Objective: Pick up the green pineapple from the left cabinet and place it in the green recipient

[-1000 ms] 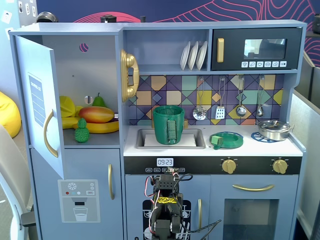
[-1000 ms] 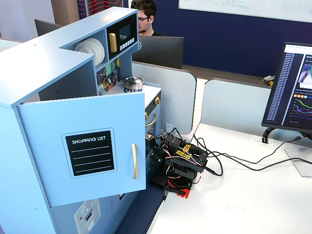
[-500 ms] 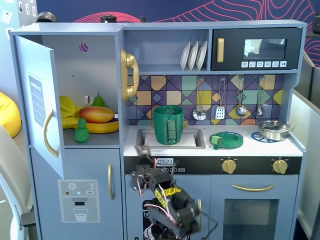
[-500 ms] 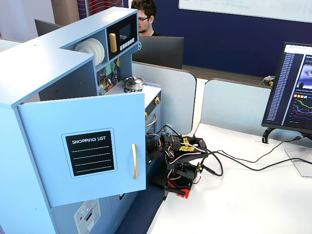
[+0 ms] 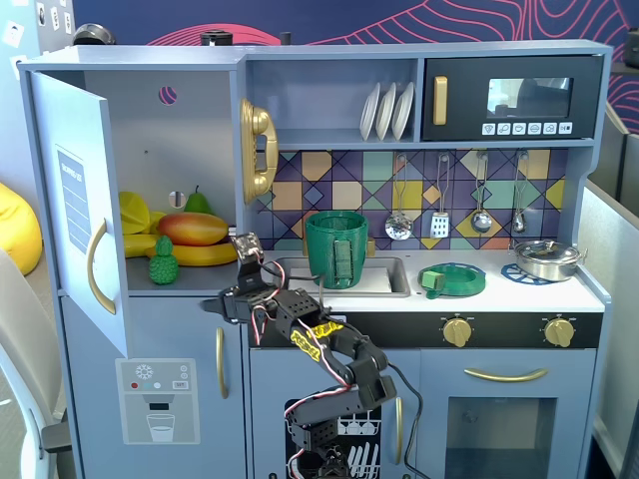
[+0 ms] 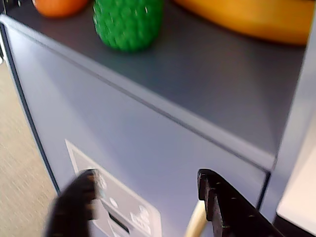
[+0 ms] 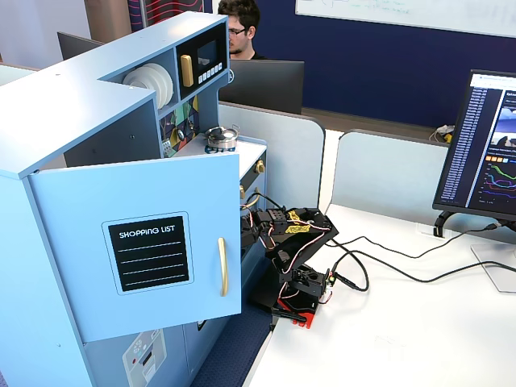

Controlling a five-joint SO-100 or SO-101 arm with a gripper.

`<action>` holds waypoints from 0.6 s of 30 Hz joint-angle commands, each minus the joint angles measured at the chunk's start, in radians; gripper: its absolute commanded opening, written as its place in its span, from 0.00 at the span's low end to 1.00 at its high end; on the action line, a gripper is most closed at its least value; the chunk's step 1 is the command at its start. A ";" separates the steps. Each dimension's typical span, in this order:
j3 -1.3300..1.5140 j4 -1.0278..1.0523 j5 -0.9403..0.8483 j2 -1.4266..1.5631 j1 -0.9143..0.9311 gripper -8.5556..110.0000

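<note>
The green pineapple [image 5: 163, 261] [image 6: 128, 22] stands at the front of the shelf in the left cabinet [image 5: 170, 170], whose door [image 5: 75, 210] [image 7: 149, 251] hangs open. My gripper [image 5: 222, 303] [image 6: 147, 180] is open and empty. It hovers just below and to the right of the shelf's front edge, short of the pineapple, with the lower door behind it in the wrist view. The green recipient [image 5: 335, 247] stands upright in the sink, to the right of the arm [image 5: 329, 359] [image 7: 290, 234]. In a fixed view from the side the open door hides the jaws.
A mango [image 5: 193, 228], a banana [image 5: 205, 254] [image 6: 256, 19] and a pear [image 5: 198, 203] lie behind the pineapple. The lower door has a dispenser picture [image 5: 157, 399] [image 6: 113, 210] and a gold handle [image 5: 220, 361]. A flat green dish [image 5: 452, 278] and a pot [image 5: 547, 257] sit on the counter.
The arm has risen from its folded pose low in front of the dishwasher door and swung up and left. The gripper now reaches the cabinet shelf's edge.
</note>
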 commanded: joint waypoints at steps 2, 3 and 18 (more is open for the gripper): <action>-0.124 -0.155 0.049 -0.097 -0.018 0.36; -0.129 -0.195 0.061 -0.117 -0.018 0.37; -0.273 -0.486 0.014 -0.431 -0.002 0.44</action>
